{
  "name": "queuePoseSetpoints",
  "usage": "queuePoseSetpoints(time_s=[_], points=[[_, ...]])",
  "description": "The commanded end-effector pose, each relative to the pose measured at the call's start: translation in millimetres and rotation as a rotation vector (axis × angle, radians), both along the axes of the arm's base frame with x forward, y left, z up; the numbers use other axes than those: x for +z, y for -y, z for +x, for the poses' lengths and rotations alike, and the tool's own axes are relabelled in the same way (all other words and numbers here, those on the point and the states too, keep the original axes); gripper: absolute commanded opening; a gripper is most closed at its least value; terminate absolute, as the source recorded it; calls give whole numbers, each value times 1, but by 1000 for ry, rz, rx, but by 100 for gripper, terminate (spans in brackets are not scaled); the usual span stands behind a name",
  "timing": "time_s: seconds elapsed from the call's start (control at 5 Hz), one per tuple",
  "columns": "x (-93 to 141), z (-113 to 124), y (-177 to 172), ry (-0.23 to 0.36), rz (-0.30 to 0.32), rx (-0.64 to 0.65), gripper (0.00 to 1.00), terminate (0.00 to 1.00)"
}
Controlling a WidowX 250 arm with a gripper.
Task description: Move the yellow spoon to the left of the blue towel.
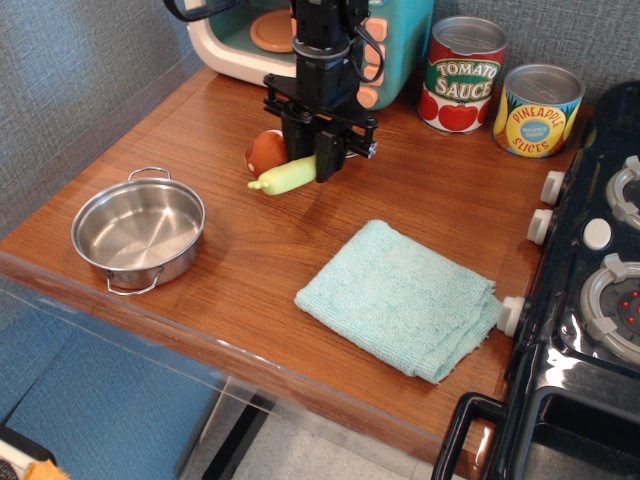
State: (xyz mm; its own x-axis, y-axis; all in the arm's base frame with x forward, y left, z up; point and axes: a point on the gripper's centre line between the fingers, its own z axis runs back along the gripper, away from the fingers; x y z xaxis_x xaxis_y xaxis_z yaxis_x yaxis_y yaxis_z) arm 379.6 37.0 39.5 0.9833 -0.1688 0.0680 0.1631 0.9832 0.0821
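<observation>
The yellow spoon (285, 177) shows as a pale yellow-green handle sticking out left from my gripper (312, 163), which is shut on it above the wooden table. Its silver bowl is hidden behind the fingers. The blue towel (402, 297) lies folded on the table, to the lower right of the gripper. The spoon hangs over the table between the steel pot (138, 231) and the towel, toward the back.
A toy mushroom (265, 152) lies just behind the spoon, partly hidden by the arm. A toy microwave (232, 35) stands at the back, with a tomato sauce can (461, 75) and a pineapple can (538, 110). A toy stove (600, 280) is at the right.
</observation>
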Motion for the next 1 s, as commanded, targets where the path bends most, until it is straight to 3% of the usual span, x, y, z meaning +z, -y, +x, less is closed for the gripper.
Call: queuePoseSetpoints(time_s=[0.0, 0.2, 0.4, 0.6, 0.8], points=[[5, -1, 14, 18, 17, -73, 0, 0], [5, 0, 17, 30, 12, -94, 0, 0], [13, -1, 8, 41, -21, -50, 100, 0], [35, -5, 1, 102, -69, -16, 100, 0], [69, -17, -1, 192, -79, 28, 100, 0]])
